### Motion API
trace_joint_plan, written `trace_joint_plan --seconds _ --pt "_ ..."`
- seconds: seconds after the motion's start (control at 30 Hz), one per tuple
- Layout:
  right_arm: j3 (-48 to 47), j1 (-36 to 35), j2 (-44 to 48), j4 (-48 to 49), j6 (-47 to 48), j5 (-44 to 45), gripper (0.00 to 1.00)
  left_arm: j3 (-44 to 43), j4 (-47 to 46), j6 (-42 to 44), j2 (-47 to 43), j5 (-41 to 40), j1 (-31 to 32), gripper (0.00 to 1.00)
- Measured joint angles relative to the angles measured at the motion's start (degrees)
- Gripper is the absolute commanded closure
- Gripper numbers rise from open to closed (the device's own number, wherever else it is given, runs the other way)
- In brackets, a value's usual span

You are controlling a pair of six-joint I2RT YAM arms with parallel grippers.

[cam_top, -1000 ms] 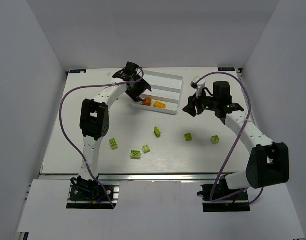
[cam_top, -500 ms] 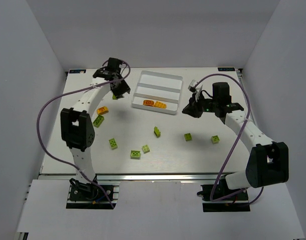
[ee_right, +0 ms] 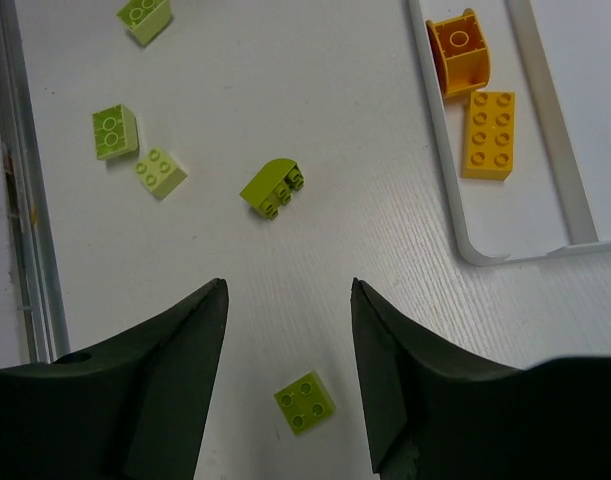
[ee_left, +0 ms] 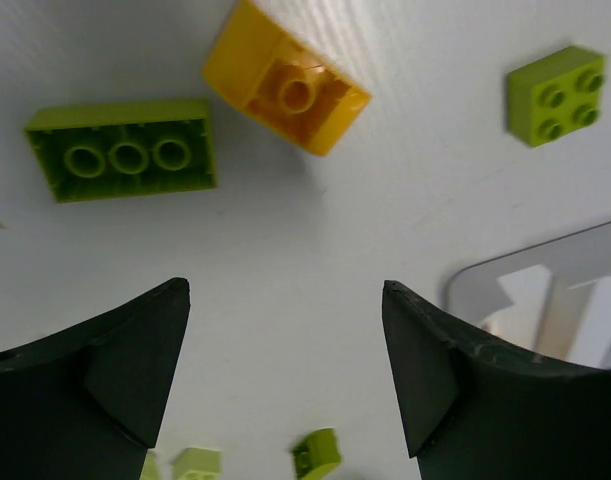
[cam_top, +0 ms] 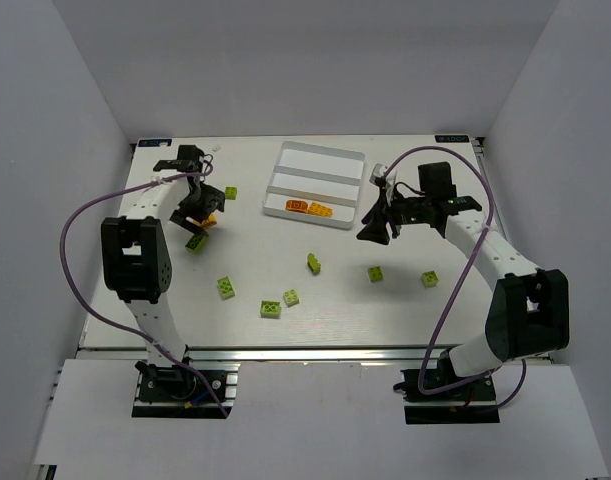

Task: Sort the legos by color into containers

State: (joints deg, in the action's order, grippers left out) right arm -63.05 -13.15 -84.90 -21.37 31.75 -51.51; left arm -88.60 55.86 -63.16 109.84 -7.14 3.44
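The tray [cam_top: 320,178] sits at the far middle of the table [cam_top: 385,320]. Two bricks [cam_top: 308,208] lie side by side in its nearest slot. Three more lie to its left, and six are scattered in front of it.

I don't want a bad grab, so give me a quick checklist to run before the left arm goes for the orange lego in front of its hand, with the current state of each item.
1. Left hand open and empty: ok.
2. Orange lego lined up ahead of the gap: ok.
3. Clearance from the long green lego beside it: cannot tell, they lie very close.
4. Room left in the tray slot that holds two orange legos: ok.
5. Right hand open and well away from the left hand: ok.
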Motion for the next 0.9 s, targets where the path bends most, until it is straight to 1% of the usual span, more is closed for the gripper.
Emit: trace_joint_plan --seconds 0.1,0.27,0.47,0.63,0.9 --pt "-0.39 0.0 0.0 -0.22 0.22 -0.11 0.42 -0.81 -3.3 -5.18 1.2 0.92 0.04 0.14" --pt "-0.39 0.0 0.0 -0.72 0.24 -0.07 0.41 -4.55 -6.38 -11.45 5.42 1.92 0.04 0.14" --pt "-0.37 0.02 0.0 -0.85 0.24 0.26 0.41 -3.32 -7.37 -18.27 6.67 1.33 -0.02 0.15" --pt "-0.37 0.02 0.0 -0.85 0.26 0.39 0.41 -3.13 -6.49 -21.35 6.67 -0.31 -0.22 0.15" --pt "-0.37 0.02 0.0 -0.85 0.24 0.39 0.41 -2.84 -6.38 -23.21 7.13 -2.56 -2.12 0.2"
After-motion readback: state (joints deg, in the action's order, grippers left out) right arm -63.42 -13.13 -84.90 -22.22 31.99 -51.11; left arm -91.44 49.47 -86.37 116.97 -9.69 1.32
